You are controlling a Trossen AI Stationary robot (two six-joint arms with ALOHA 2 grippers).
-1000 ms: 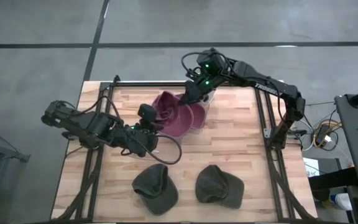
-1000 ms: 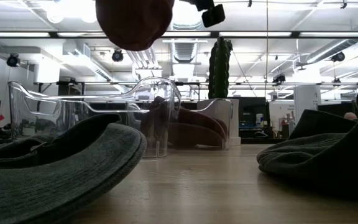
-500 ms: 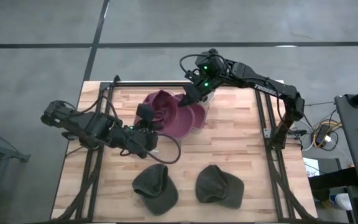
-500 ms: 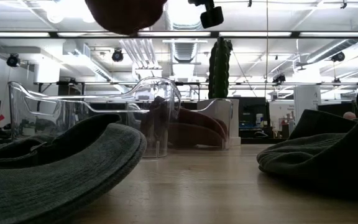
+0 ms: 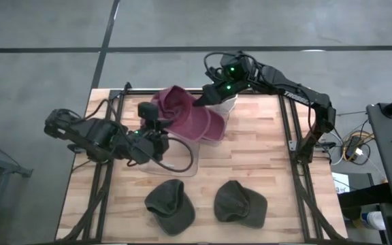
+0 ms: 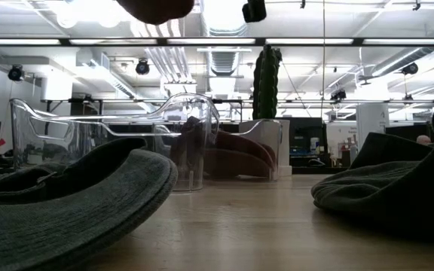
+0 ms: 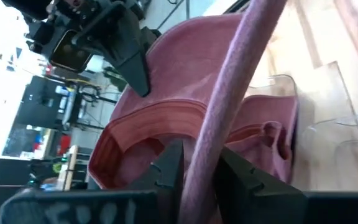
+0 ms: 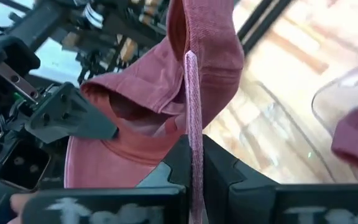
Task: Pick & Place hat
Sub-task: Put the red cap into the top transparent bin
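Note:
A maroon hat [image 5: 182,114] hangs in the air between my two grippers, above a clear plastic bin [image 5: 177,163] in the middle of the table. My left gripper [image 5: 160,126] comes from the table's left and holds the hat's near-left edge. My right gripper [image 5: 200,102] comes from the far right and is shut on the opposite edge. In the low view only the hat's underside [image 6: 157,6] shows, at the top of the picture. My left gripper [image 7: 204,171] has the hat's stiff edge [image 7: 215,140], seen edge-on, between its two fingers. It reaches in roughly level from the table's left. The hat is lifted clear of the bin. My right gripper [image 8: 192,155] pinches a thin edge of the hat [image 8: 190,93] between its two fingers, coming from the table's far right and slanting down. The crown spreads away beyond the fingers toward my left gripper, clear of the table.
Another maroon hat [image 5: 218,128] lies inside the clear bin [image 6: 89,135]. Two dark green hats [image 5: 170,205] [image 5: 240,203] lie on the wooden table near its near edge and fill the foreground of the low view.
The maroon hat has risen, leaving only its underside in the low view, and has shifted toward the table's far left. My left gripper has gone up and toward the far left with it. My right gripper has stayed at the hat's far-right edge.

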